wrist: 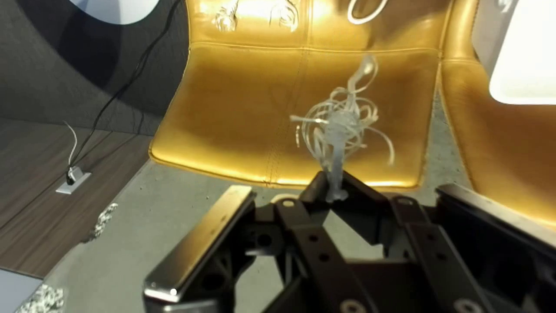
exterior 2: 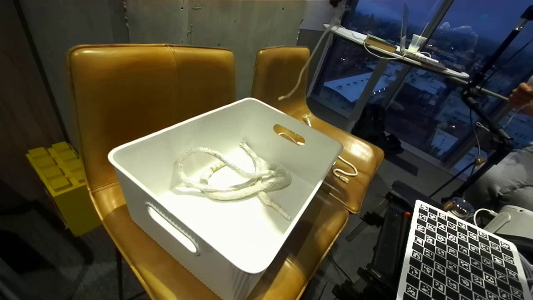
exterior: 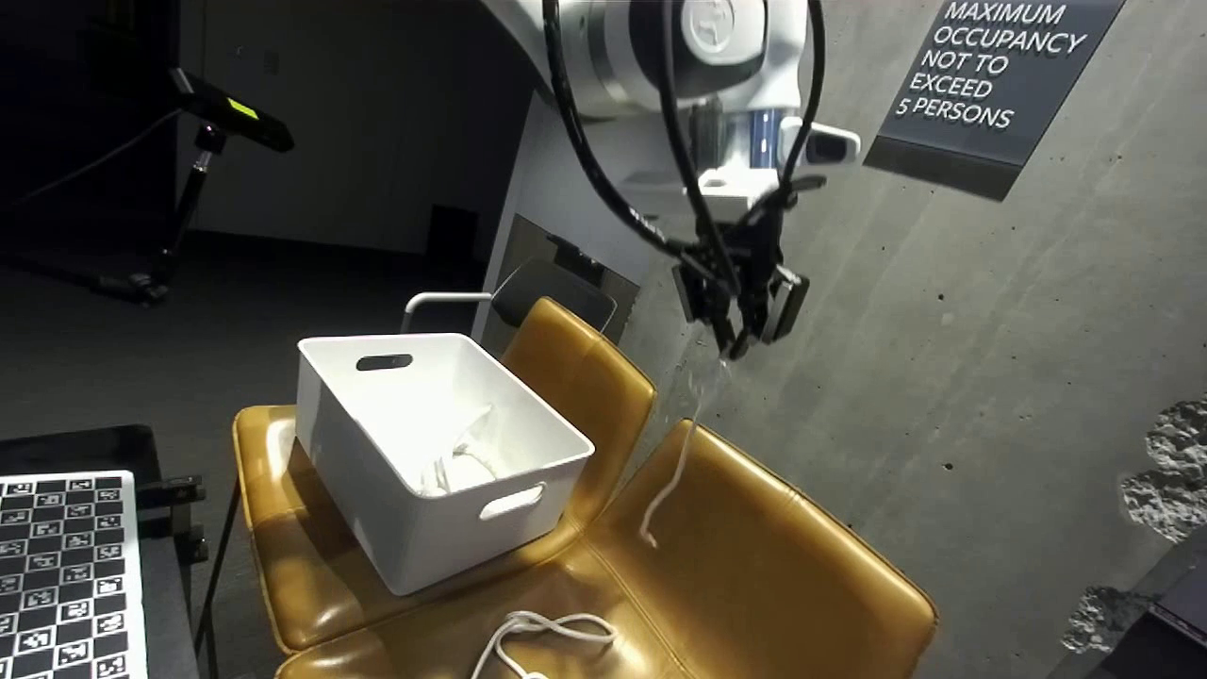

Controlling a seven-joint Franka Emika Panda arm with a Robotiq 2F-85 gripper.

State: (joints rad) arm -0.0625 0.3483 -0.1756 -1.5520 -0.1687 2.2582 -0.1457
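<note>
My gripper [exterior: 734, 349] is shut on the upper end of a thin whitish cord [exterior: 672, 476]. The cord hangs from the fingertips in front of a tan chair's backrest [exterior: 801, 556]. In the wrist view, the gripper [wrist: 332, 184] pinches a translucent end, and loose strands of the cord [wrist: 343, 124] spread out beyond it. In an exterior view, the hanging cord [exterior 2: 306, 68] shows without the gripper, which is out of frame there. A white bin [exterior: 471, 552] stands on the tan chairs, below and to one side. Coiled white rope [exterior 2: 245, 191] lies inside it.
Another white cord [exterior: 566, 621] lies on a tan seat beside the bin. Frayed bits [wrist: 226, 18] lie on that seat. A concrete wall [exterior: 1000, 377] rises behind. A checkered board [exterior 2: 462, 258], a camera stand [exterior: 193, 179] and a yellow block [exterior 2: 62, 179] stand around.
</note>
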